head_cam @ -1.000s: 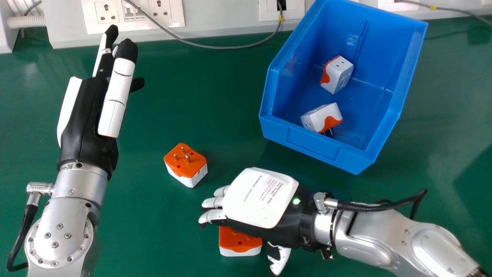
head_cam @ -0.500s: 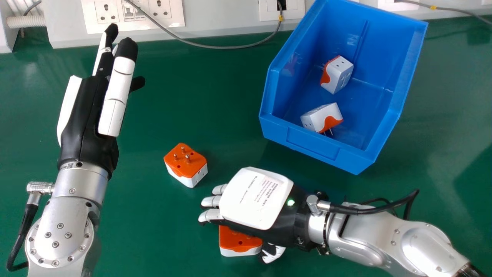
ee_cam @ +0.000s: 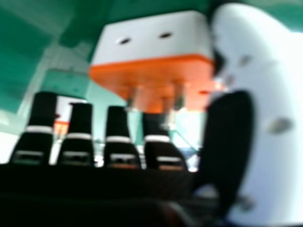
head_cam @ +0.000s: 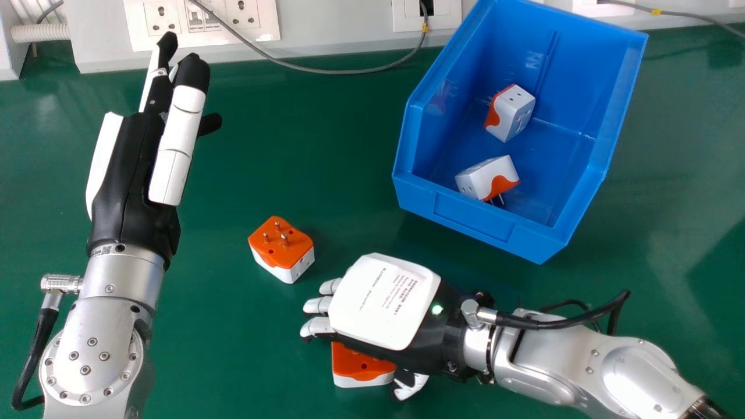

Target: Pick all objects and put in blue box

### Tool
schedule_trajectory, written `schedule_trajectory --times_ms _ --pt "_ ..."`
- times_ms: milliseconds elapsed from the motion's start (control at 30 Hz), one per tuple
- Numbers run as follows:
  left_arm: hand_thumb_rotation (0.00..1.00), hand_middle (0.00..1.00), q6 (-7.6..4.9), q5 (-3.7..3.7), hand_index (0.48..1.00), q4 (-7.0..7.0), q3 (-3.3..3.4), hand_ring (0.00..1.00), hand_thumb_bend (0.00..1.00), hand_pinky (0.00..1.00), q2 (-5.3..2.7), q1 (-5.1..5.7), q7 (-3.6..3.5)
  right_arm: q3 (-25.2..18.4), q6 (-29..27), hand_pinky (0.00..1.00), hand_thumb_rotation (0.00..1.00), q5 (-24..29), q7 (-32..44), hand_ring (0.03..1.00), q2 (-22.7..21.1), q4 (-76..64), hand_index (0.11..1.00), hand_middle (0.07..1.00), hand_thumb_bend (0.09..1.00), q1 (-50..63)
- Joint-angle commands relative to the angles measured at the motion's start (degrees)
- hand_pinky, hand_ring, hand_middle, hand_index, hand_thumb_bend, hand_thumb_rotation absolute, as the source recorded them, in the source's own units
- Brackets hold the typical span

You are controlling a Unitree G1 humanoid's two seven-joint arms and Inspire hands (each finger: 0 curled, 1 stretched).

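My left hand (head_cam: 137, 169) rests at the left of the head view, fingers straight, holding nothing. Over the near part of the table, my right hand (head_cam: 384, 302) is palm down and open, its thumb beside an orange and white adapter (head_cam: 359, 365) that it partly covers. That adapter (ee_cam: 156, 42) also shows in the right hand view, pins toward the fingers, with my right hand (ee_cam: 227, 137) close around it; contact is unclear. A second adapter (head_cam: 281, 247) lies pins up, left of the blue box (head_cam: 477, 218). Inside the box are two adapters (head_cam: 515, 113), (head_cam: 482, 179).
A grey cable (head_cam: 349, 71) runs along the table's back edge, below white wall sockets (head_cam: 201, 23). The box's near wall stands between its adapters and my right hand. My right forearm (head_cam: 570, 361) spans the near right part of the green table (head_cam: 233, 337).
My right hand has shifted slightly left, and its thumb has drawn in toward the partly covered adapter. My left hand has moved very slightly toward the back. The adapters stay where they were.
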Motion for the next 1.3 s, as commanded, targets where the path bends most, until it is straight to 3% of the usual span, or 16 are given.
schedule_trajectory --times_ms 0,267,333,467,600,733,800,967,1267 --pt "0.98 0.97 -1.58 -0.2 1.0 -0.73 0.04 0.96 0.79 0.85 -0.07 -1.12 0.16 0.0 -0.2 0.73 0.21 1.1 -0.1 0.845 0.2 -0.5 0.783 0.855 0.6 -1.2" --pt "0.98 0.97 -1.73 -0.09 0.998 -0.82 -0.03 0.96 0.79 0.84 -0.05 -1.06 0.25 0.0 -0.3 0.72 0.16 3.1 1.6 0.834 0.8 1.1 0.773 0.845 0.58 -1.4" --pt "0.98 0.97 -1.7 -0.12 0.998 -0.82 -0.02 0.96 0.79 0.84 -0.03 -1.1 0.24 -0.1 -0.2 0.69 0.1 3.9 1.8 0.808 1.0 1.8 0.757 0.825 0.53 -1.3" --pt "0.98 0.97 -1.62 -0.05 0.998 -0.89 -0.06 0.96 0.79 0.84 -0.06 -1.2 0.35 -0.1 0.1 0.61 0.04 5.1 0.9 0.736 1.5 3.1 0.703 0.76 0.53 -1.0" --pt "0.98 0.97 -1.6 -0.08 0.998 -1.02 -0.01 0.96 0.79 0.84 -0.1 -1.04 0.44 -0.3 -1.2 0.57 0.03 5.8 -4.4 0.7 1.8 5.6 0.676 0.725 0.539 -0.4" --pt "0.98 0.97 -1.48 -0.12 0.998 -1.15 0.08 0.96 0.78 0.84 -0.08 -1.0 0.55 0.2 -2.5 0.47 0.03 5.4 -10.2 0.589 2.0 8.5 0.582 0.63 0.526 -0.8" --pt "0.98 0.97 -1.4 -0.08 0.998 -1.28 0.06 0.96 0.78 0.84 -0.12 -0.97 0.63 0.1 -3.4 0.47 0.03 6.2 -12.8 0.589 2.5 10.5 0.582 0.63 0.526 -0.6" --pt "0.97 0.97 -1.33 -0.02 0.998 -1.47 0.04 0.96 0.78 0.84 -0.14 -0.84 0.77 0.4 -4.6 0.37 0.01 6.3 -17.4 0.48 3.0 13.9 0.559 0.544 0.518 -0.9" --pt "0.97 0.97 -1.13 -0.05 0.998 -1.84 0.13 0.96 0.78 0.84 -0.21 -0.65 0.98 1.4 -4.8 0.31 0.01 5.3 -22.3 0.42 3.1 17.5 0.551 0.499 0.512 -2.4"
